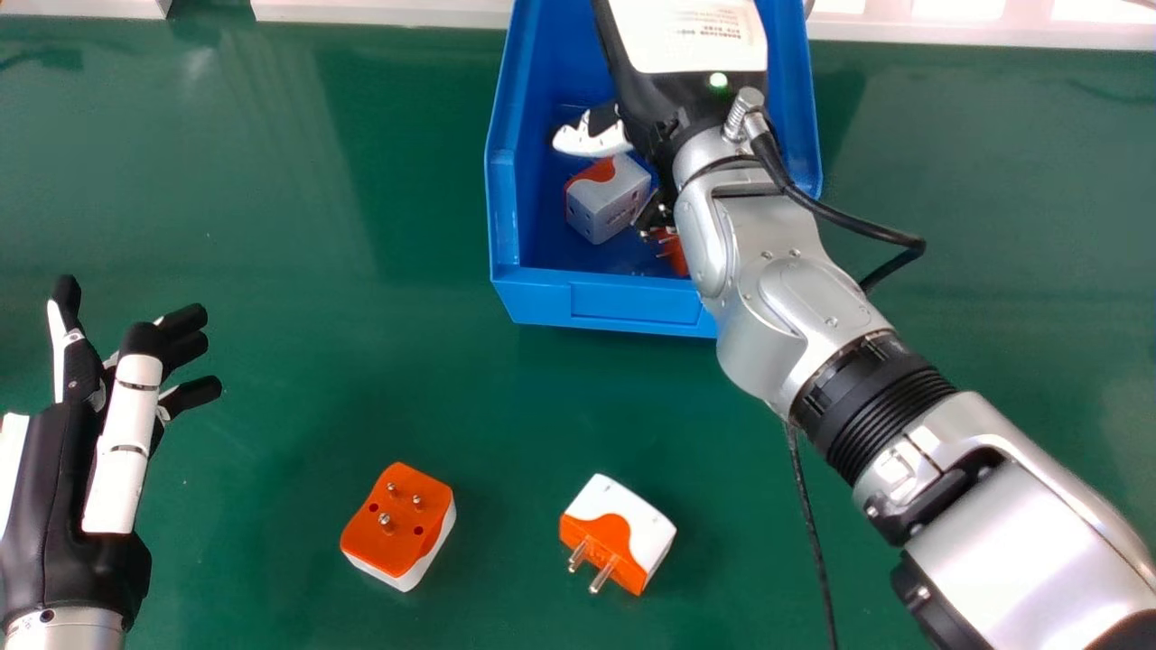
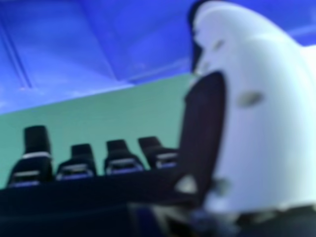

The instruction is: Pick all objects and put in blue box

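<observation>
Plug adapters, two awaiting pickup on the green table (image 1: 271,226). Left to right: the pins-up adapter (image 1: 397,519) shows its orange face; coming down on it, I could meet the prongs first, since they stand where a palm would settle, and tip it or get a poor hold. The pins-out adapter (image 1: 623,533) lies on its side, prongs toward the near side; squeezed off-centre, its sloped faces may make it turn or slip. Next the blue box (image 1: 596,302), beyond both: near its front corner sits a grey-white adapter (image 1: 607,200), with an orange adapter (image 1: 673,253) partly hidden under my wrist. Drawing back too low, I could knock these two or drag the box by its front wall. Cause would be too little height. The looped cable (image 1: 867,227) at my wrist might also catch the rim on the way out. Hands, same order. Left hand (image 1: 54,487): idle over the table's left side, fingers spread loosely, holding nothing. Right hand (image 1: 664,99): over the inside of the box, thumb (image 1: 591,135) held away from the extended fingers (image 2: 81,155), nothing seen in its grasp. Whether its fingers touch the box's inner wall, I cannot tell.
</observation>
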Controlling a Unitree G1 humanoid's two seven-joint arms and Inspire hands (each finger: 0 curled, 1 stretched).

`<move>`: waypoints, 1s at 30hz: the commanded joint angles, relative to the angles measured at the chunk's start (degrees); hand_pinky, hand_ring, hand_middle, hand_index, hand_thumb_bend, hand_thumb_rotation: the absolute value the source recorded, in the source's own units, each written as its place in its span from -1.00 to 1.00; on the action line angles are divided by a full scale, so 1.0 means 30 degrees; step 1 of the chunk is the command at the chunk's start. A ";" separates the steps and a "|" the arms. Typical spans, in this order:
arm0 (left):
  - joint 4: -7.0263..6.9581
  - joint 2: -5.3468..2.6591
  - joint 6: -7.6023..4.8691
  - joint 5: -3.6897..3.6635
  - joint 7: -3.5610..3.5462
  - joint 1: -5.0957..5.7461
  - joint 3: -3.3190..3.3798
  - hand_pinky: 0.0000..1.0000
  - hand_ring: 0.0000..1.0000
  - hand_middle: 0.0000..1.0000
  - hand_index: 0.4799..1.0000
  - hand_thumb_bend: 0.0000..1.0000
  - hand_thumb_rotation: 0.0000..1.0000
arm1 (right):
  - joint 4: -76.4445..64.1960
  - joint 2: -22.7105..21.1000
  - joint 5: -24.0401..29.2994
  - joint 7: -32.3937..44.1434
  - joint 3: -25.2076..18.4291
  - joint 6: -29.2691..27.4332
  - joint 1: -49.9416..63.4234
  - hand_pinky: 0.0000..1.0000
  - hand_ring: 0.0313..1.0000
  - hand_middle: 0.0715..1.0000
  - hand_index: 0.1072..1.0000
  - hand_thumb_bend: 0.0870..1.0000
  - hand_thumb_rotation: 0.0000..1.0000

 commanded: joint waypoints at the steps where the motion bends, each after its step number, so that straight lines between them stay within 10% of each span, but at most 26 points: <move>1: -0.0214 0.0097 -0.0278 0.0046 0.0057 -0.0047 0.0028 0.48 0.66 0.64 0.34 0.00 0.68 | -0.1681 -0.0276 -0.0088 0.0068 -0.0097 0.0240 -0.0039 0.68 0.99 1.00 0.93 -0.46 -0.93; 14: -0.0377 0.0131 0.0321 -0.0375 -0.0025 0.0010 0.0219 0.52 0.67 0.64 0.35 0.00 0.66 | -1.3821 -0.1474 -0.1852 0.1075 0.0279 0.1716 0.7645 0.75 0.97 1.00 0.98 -0.38 -0.91; 19: -0.0520 0.0005 0.0337 -0.0159 0.0183 0.0173 0.0199 0.53 0.67 0.64 0.34 0.01 0.67 | -1.8811 -0.2202 -0.2510 0.1489 0.0295 0.1187 1.1556 0.61 0.93 1.00 0.93 -0.42 -0.78; 30: -0.0117 -0.0099 -0.0073 -0.0166 0.0052 0.0414 0.0299 0.54 0.67 0.65 0.35 0.03 0.66 | -2.4690 -0.5643 -0.2577 0.0359 -0.0372 -0.3643 2.1300 0.50 0.84 0.93 0.88 -0.30 0.29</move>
